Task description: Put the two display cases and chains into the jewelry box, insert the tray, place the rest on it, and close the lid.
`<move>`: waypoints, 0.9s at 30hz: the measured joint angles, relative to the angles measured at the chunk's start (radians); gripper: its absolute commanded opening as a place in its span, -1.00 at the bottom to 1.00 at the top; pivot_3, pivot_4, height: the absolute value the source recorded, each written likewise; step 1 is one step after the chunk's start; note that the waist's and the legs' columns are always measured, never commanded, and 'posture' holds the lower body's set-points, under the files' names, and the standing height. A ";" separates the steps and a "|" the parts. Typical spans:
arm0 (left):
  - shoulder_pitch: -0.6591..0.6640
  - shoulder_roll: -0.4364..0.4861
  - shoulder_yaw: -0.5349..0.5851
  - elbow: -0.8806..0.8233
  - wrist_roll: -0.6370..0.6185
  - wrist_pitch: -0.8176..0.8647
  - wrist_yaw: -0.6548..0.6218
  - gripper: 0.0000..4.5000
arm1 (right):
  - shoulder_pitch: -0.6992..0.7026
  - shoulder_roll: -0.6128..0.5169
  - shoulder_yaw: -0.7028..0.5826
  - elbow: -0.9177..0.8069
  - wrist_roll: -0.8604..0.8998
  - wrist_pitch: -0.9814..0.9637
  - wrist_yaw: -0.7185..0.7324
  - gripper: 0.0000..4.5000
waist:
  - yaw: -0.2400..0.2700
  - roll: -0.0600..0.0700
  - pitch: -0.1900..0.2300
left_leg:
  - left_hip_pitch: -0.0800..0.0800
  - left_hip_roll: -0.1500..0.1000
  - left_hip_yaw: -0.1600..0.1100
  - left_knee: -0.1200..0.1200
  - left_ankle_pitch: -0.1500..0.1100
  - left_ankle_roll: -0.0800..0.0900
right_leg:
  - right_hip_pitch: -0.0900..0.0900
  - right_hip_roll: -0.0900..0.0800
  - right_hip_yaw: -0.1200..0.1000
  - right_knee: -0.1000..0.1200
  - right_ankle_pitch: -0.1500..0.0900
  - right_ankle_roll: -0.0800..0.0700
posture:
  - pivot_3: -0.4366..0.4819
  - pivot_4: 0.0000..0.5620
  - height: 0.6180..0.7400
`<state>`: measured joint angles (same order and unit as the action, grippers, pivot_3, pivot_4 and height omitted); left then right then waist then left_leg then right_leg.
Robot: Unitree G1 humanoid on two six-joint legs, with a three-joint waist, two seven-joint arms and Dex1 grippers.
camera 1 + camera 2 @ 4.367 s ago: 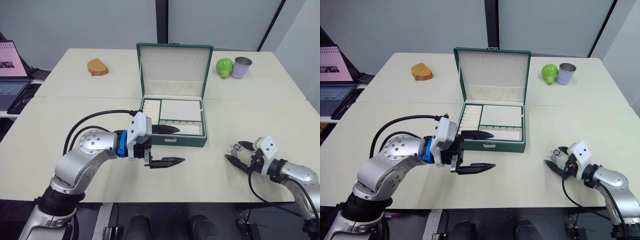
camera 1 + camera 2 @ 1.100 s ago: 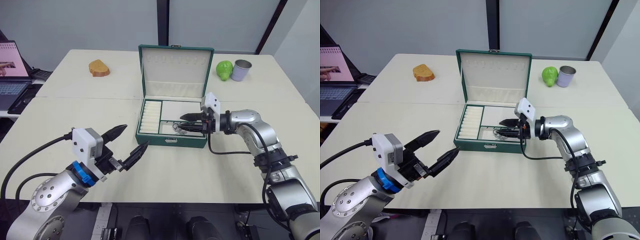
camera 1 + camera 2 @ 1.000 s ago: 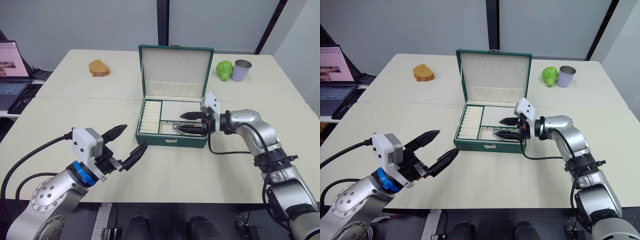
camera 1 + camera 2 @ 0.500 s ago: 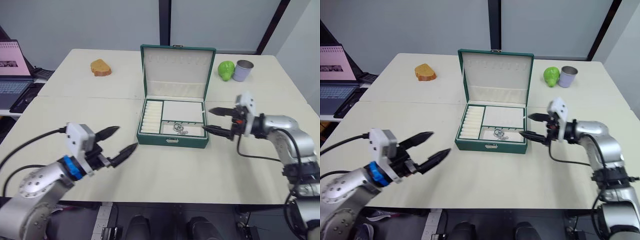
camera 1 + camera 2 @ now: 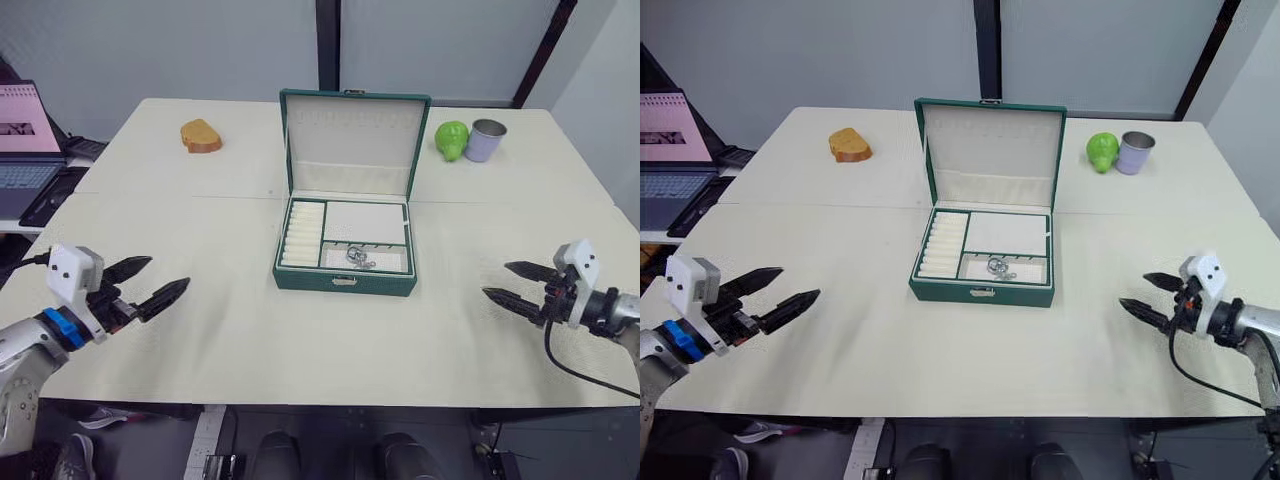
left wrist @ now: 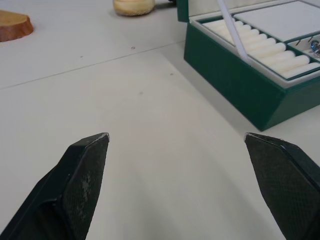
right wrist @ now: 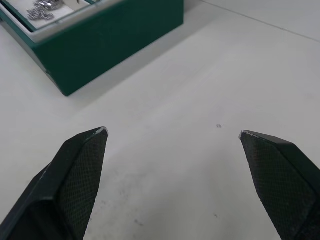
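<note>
Your left claw (image 5: 143, 281) hangs low over the near left part of the counter (image 5: 300, 340), its two black fingers spread wide with nothing between them; the jewelry box (image 5: 346, 272) sits well off beyond those fingertips, toward your right claw's side, and in the left wrist view you see its green side wall and the ribbed ring rolls of the tray (image 6: 260, 47) ahead of the fingers. Your right claw (image 5: 512, 283) is also spread wide and empty, low over the near right part of the counter, pointing inward toward the box, which stands well apart from its tips. Between your two claws the box stands open, its lid (image 5: 353, 140) upright on the far side with the cream lining facing you. The tray (image 5: 345, 236) is seated inside the box, flush under the rim. The rest of the jewellery (image 5: 357, 258), a small silvery heap with ring-like loops, lies in the tray's front compartment, just behind the metal clasp (image 5: 343, 282); you catch it again at the edge of the right wrist view. Far beyond your left claw lies a slice of bread (image 5: 200, 135), and a laptop (image 5: 25, 140) sits off the counter's edge; far beyond your right claw a green pear (image 5: 451, 139) stands touching a metal cup (image 5: 485, 139).
</note>
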<state>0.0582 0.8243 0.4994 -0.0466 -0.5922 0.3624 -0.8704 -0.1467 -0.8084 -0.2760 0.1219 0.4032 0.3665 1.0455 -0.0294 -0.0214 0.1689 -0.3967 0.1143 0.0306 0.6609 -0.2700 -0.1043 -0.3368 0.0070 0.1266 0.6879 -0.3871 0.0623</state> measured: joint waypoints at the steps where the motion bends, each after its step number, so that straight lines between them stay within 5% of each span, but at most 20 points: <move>1: -0.009 0.000 -0.002 0.014 0.005 -0.001 -0.009 1.00 | 0.013 0.000 -0.006 0.001 0.000 -0.009 -0.005 0.99 | 0.000 0.000 0.000 | 0.000 0.000 0.000 0.000 0.000 0.000 | 0.000 0.000 0.000 0.000 0.000 0.000 | -0.05 -0.47 1.00; 17: -0.076 -0.005 -0.036 0.023 0.040 0.008 -0.017 1.00 | -0.027 0.038 -0.006 -0.009 0.020 -0.011 -0.076 0.99 | -0.002 0.000 0.000 | 0.000 0.000 0.000 0.000 0.000 0.000 | 0.000 0.000 0.000 0.001 0.000 0.000 | -0.05 -0.47 1.00; 20: -0.119 -0.027 -0.055 0.024 0.051 0.007 0.006 0.74 | -0.071 0.058 0.007 -0.014 0.026 -0.001 -0.093 0.73 | -0.002 0.000 0.000 | 0.000 0.000 0.000 0.000 0.000 0.000 | 0.000 0.000 0.000 0.001 0.000 0.000 | -0.05 -0.47 1.00; 27: -0.259 -0.105 -0.197 0.086 0.095 0.002 0.011 -0.23 | -0.219 0.124 0.124 0.011 -0.018 0.009 -0.124 -0.21 | -0.002 0.000 0.000 | 0.001 0.000 0.000 0.001 0.000 0.000 | 0.000 0.000 -0.001 0.003 0.000 0.000 | -0.05 -0.47 1.00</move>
<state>-0.2013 0.7188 0.3020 0.0399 -0.4973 0.3639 -0.8598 -0.3655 -0.6844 -0.1518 0.1326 0.3855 0.3754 0.9215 -0.0317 -0.0211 0.1690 -0.3962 0.1146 0.0303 0.6624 -0.2698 -0.1045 -0.3369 0.0075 0.1261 0.6911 -0.3870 0.0624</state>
